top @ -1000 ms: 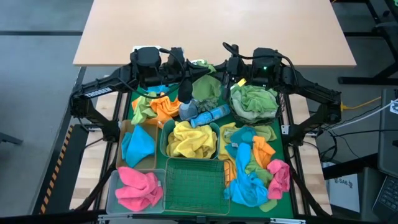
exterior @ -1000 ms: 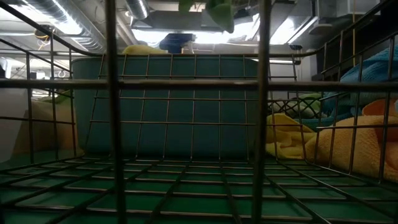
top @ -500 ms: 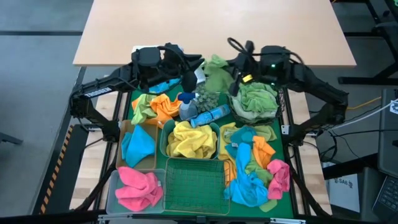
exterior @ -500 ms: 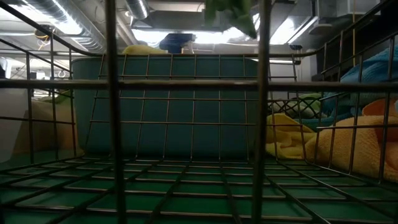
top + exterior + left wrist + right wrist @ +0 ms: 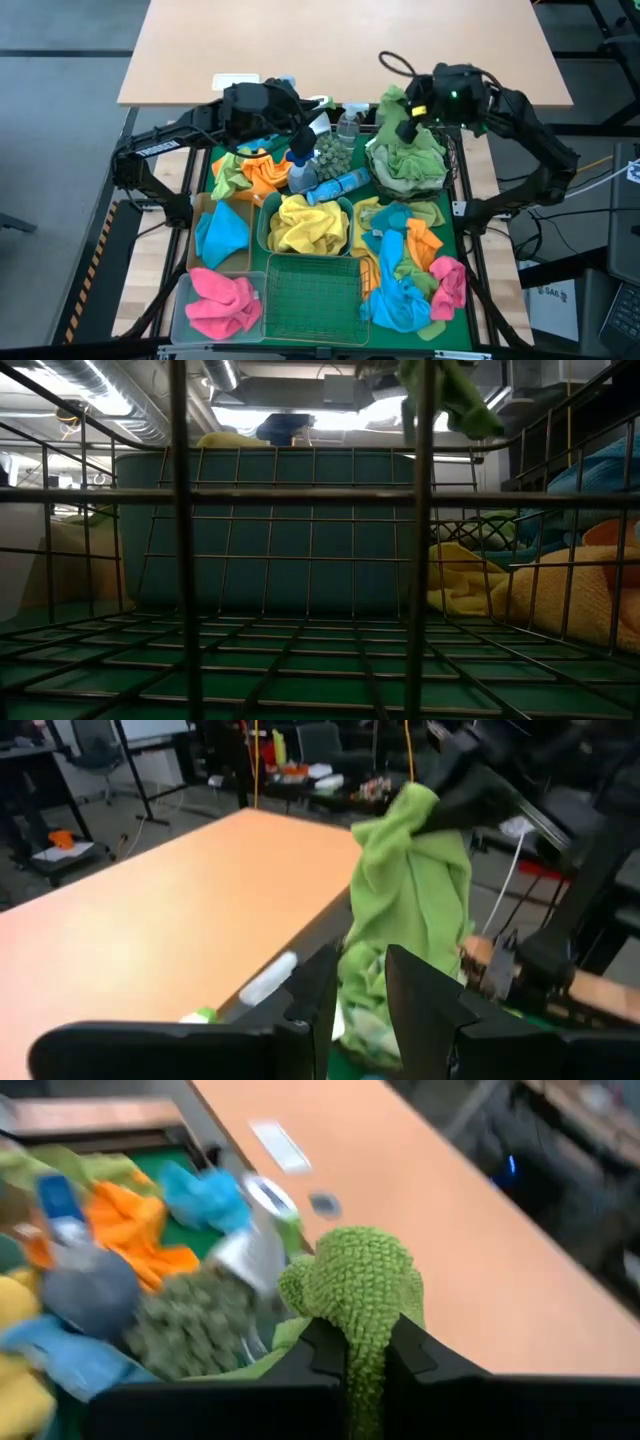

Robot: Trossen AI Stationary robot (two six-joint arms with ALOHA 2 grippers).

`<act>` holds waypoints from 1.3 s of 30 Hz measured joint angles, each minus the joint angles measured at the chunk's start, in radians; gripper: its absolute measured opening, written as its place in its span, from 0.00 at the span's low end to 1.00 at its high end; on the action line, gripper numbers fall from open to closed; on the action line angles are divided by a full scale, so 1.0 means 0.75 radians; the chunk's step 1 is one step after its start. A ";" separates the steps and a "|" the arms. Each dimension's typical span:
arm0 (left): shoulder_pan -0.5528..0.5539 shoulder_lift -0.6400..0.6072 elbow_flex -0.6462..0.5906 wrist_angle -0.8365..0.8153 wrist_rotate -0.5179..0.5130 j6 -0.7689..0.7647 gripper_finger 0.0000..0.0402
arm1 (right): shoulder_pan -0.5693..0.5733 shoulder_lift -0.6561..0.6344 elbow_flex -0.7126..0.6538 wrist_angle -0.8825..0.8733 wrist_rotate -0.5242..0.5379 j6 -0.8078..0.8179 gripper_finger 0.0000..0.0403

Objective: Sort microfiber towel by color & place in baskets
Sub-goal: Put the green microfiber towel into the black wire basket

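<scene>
1. Green microfiber towel [image 5: 392,103]: I find it pinched in my right gripper [image 5: 362,1342], jaws clamped narrow on a fold, the cloth hanging over the round black wire-mesh basket [image 5: 408,178], where other greens already lie. I judge that the drop point.
2. Nearest me, the green wire rectangular basket [image 5: 312,299] holds nothing; pink towels [image 5: 222,302] fill the clear bin [image 5: 178,300].
3. Mid-table, yellow towels [image 5: 306,224] sit in the teal tub [image 5: 263,215].
4. Farthest, my left gripper [image 5: 358,982] hovers by the spray bottles [image 5: 345,125], fingers slightly apart, holding nothing.
</scene>
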 joint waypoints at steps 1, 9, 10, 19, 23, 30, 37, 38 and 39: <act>0.000 0.000 0.000 -0.022 0.000 0.000 0.21 | -0.032 -0.001 -0.008 -0.021 -0.015 0.022 0.05; 0.001 -0.011 0.000 -0.347 0.001 0.112 0.21 | -0.181 -0.009 -0.228 -0.094 -0.159 0.064 0.07; 0.001 -0.011 0.000 -0.405 0.001 0.110 0.21 | -0.193 -0.009 -0.270 -0.094 -0.165 0.065 0.07; 0.012 -0.019 -0.013 -0.997 0.130 -0.010 0.21 | -0.227 -0.008 -0.608 -0.094 -0.166 0.064 0.08; 0.012 -0.018 -0.095 -1.119 0.142 -0.049 0.21 | -0.224 -0.008 -0.702 -0.095 -0.166 0.064 0.08; 0.012 -0.016 -0.289 -1.171 0.142 -0.052 0.21 | -0.224 -0.008 -0.787 -0.095 -0.154 0.064 0.08; 0.012 -0.018 -0.448 -1.231 0.136 -0.052 0.21 | -0.223 -0.008 -0.798 -0.097 -0.128 0.064 0.15; 0.012 -0.019 -0.469 -1.242 0.133 -0.055 0.21 | -0.223 -0.008 -0.798 -0.097 -0.126 0.064 0.18; 0.012 -0.019 -0.489 -1.252 0.130 -0.071 0.21 | -0.223 -0.008 -0.798 -0.097 -0.118 0.064 0.22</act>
